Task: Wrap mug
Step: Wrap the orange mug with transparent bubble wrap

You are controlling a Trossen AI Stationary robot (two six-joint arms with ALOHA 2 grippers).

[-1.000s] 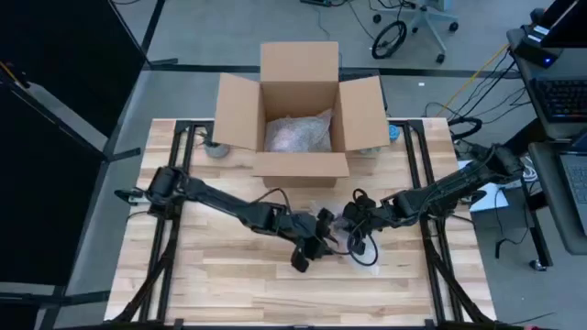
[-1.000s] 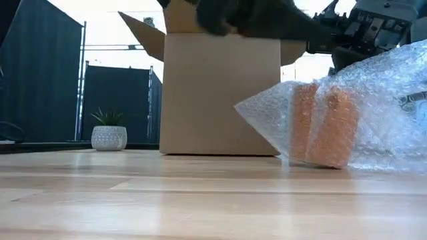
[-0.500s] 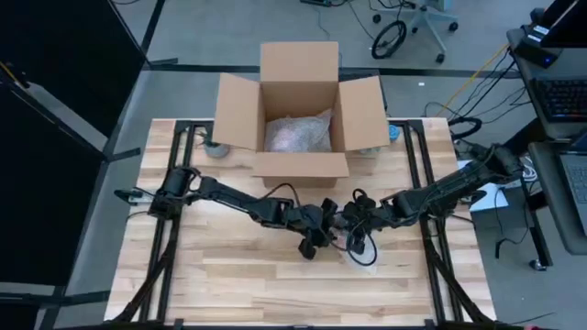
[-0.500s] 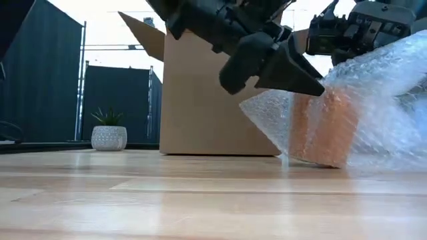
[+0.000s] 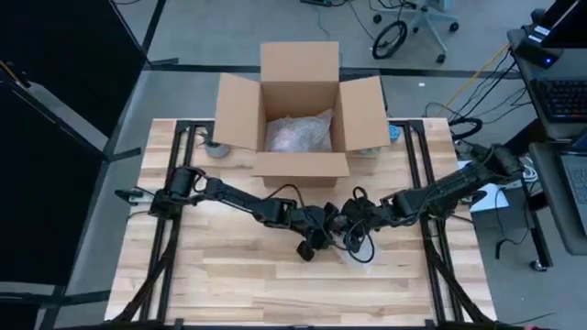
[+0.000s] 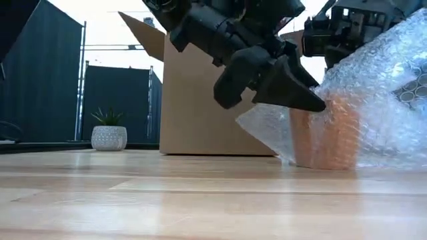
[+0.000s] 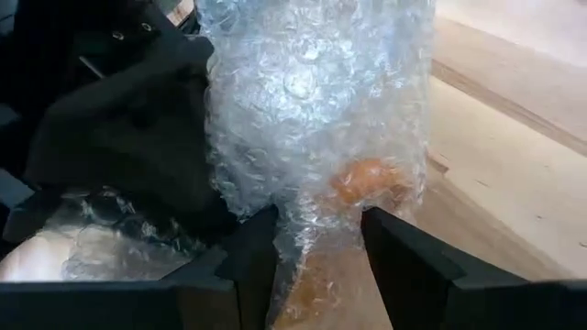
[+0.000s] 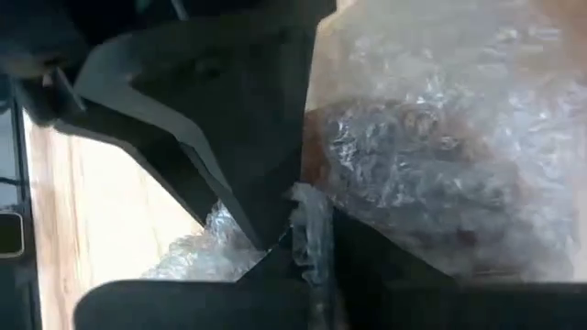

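My left gripper (image 7: 316, 266), jaws apart, straddles soft, slippery bubble wrap (image 7: 312, 110) over the rigid, breakable mug (image 6: 325, 133); my right gripper (image 8: 312, 243) pinches the wrap's edge

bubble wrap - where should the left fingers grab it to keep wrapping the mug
Probably the loose flap of bubble wrap standing above the mug, coming from the box side. The left gripper is open around it; the right gripper already pinches another edge.
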